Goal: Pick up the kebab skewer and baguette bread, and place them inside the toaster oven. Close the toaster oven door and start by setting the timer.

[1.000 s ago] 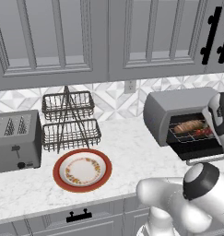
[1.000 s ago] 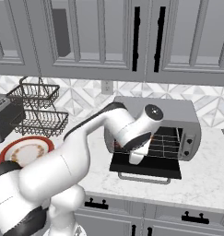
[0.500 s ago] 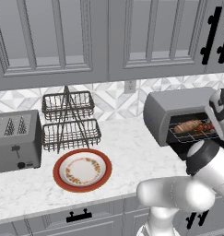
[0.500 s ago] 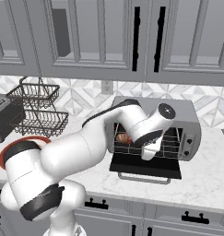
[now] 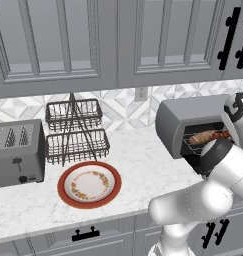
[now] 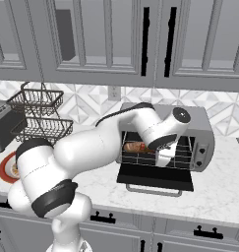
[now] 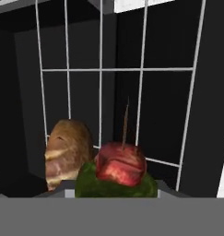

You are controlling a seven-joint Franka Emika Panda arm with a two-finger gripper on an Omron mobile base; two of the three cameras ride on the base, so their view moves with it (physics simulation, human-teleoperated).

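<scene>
The kebab skewer (image 7: 120,166) sits right at the gripper (image 7: 117,193), end-on in the hand view, its stick tip pointing into the toaster oven (image 6: 202,129) over the wire rack (image 7: 141,92). The jaws stand narrow, apparently gripping the skewer, though the fingertips are hidden. Red meat over a green chunk; the golden-brown, slashed baguette bread (image 7: 67,152) lies just beside, on the rack. The toaster oven door (image 6: 155,178) hangs open.

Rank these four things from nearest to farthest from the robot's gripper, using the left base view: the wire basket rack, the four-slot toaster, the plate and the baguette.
The gripper is at the toaster oven, on the right.
1. Baguette, inside the oven on the rack, beside the gripper.
2. Plate, mid-counter, near the front edge.
3. Wire basket rack, against the back wall, left of centre.
4. Four-slot toaster, far left.
</scene>
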